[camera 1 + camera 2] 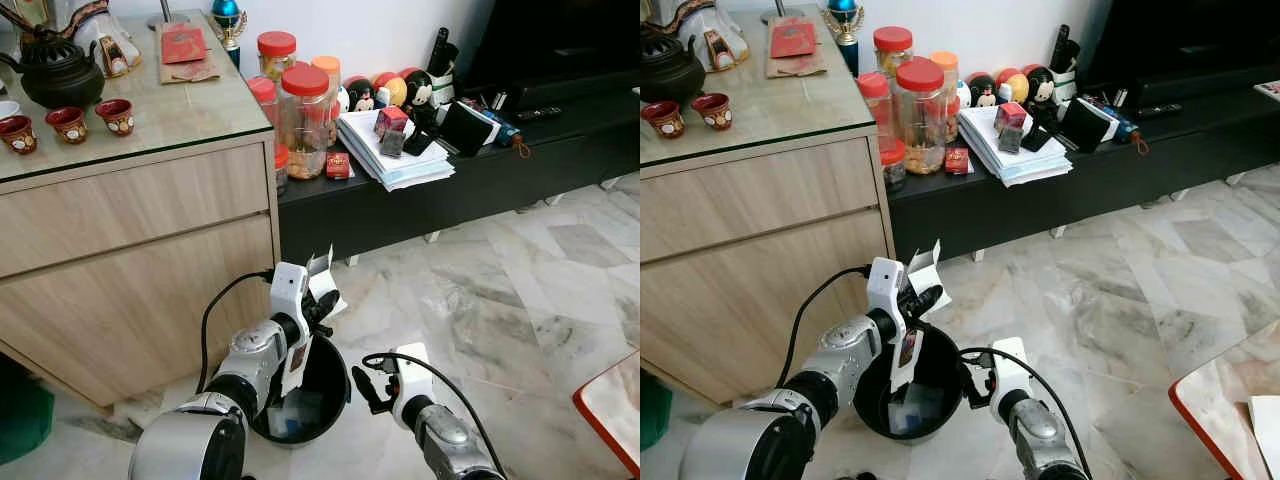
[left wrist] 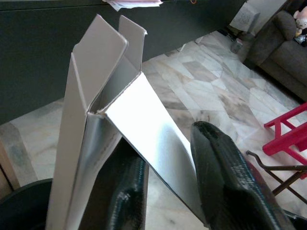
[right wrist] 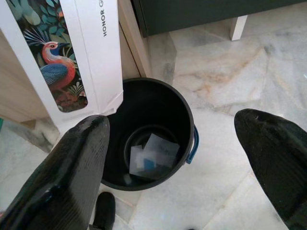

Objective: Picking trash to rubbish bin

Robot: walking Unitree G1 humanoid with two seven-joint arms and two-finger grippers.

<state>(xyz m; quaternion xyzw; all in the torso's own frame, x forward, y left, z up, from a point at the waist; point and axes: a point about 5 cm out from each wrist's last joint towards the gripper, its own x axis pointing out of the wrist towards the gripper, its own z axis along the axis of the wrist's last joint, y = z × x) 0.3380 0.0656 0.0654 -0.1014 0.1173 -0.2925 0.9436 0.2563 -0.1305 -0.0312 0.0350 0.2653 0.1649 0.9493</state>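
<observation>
The left arm's silver shoulder and elbow fill the near foreground, rising to the left gripper (image 1: 322, 305), whose black fingers (image 2: 225, 187) pinch a flattened white box (image 2: 110, 124) with open flaps, holding it upright over the far-left rim of the black rubbish bin (image 3: 158, 103). The box carries a bird print and the lettering "HONOR" on its side, and its lower end hangs just above the bin's rim. Pale scraps of paper (image 3: 153, 155) lie in the bottom of the bin.

The right gripper (image 1: 372, 385) hovers low just beside the bin's right edge, its fingers (image 3: 67, 177) spread wide apart with nothing between them.

The bin stands on marble floor (image 1: 500, 290) close to the front corner of a wooden cabinet (image 1: 130, 260), whose glass top bears a dark teapot (image 1: 55, 70) and small red cups (image 1: 66, 123). Behind it runs a low black TV bench (image 1: 420, 200) crowded with red-lidded jars (image 1: 303, 120) and a stack of papers (image 1: 395, 160). To the right the floor lies open up to a red-edged object (image 1: 610, 410) at the frame's corner.
</observation>
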